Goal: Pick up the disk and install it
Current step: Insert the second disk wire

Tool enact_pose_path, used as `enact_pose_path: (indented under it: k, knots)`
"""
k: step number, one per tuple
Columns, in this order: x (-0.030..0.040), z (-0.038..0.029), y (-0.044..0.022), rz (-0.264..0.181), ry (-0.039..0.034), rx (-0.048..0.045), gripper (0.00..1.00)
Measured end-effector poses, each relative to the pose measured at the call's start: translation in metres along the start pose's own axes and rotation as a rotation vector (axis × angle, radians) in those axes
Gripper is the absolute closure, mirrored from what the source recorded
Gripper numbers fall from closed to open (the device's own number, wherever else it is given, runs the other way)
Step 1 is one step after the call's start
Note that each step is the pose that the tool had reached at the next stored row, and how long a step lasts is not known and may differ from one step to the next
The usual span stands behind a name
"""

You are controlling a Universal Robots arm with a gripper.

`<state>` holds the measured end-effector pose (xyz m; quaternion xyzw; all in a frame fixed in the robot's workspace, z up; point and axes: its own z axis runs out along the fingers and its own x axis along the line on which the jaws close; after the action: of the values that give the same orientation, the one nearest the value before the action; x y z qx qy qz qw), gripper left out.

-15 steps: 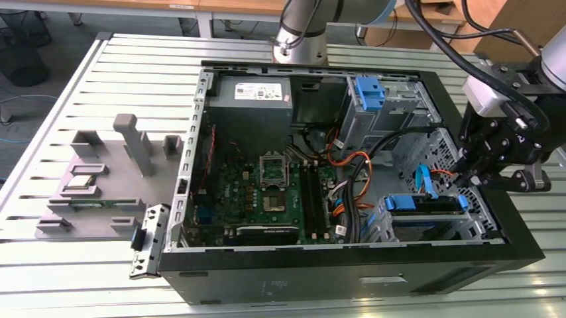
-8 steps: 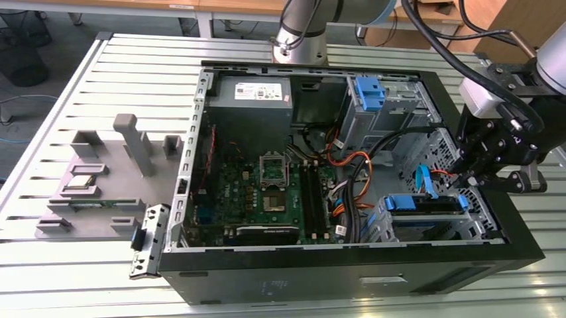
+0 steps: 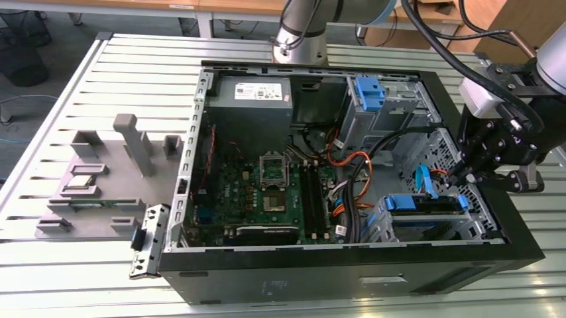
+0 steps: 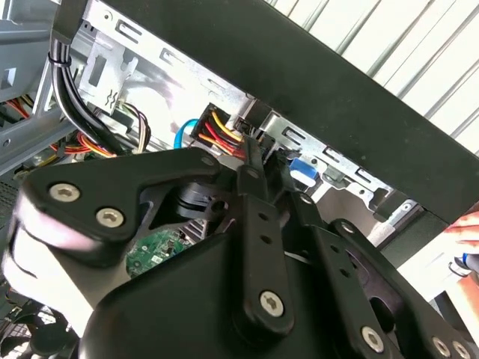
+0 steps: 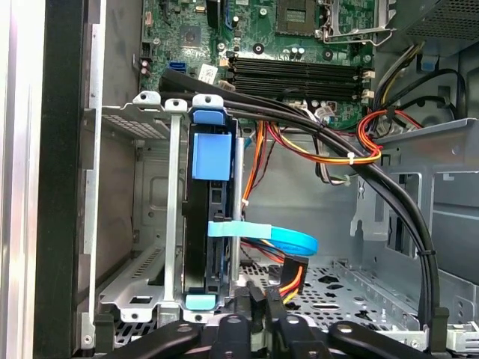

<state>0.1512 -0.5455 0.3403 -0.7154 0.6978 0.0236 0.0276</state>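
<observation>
Claw beside caged disk

Your arm rises from its silver base column at the far edge of the exterior view, and its black wrist comes in from the exterior view's right, hung with thick black cables. Your pincer points downward and slightly toward the exterior view's left. In the second wrist view your pincer shows as black linkage arms with silver screws, converging to narrow tips that sit close together. In the first wrist view your pincer shows its dark fingertips nearly meeting.

A person's hand shows in the second wrist view.
</observation>
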Motion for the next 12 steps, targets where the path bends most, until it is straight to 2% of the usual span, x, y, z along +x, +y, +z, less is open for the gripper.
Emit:
enact_pose_path:
  k: [1, 12]
  knots:
    - [0.0, 0.0, 0.0, 0.0, 0.0, 0.0, 0.83]
    - [0.0, -0.0005, 0.0005, 0.0, -0.0001, 0.0011, 0.83]
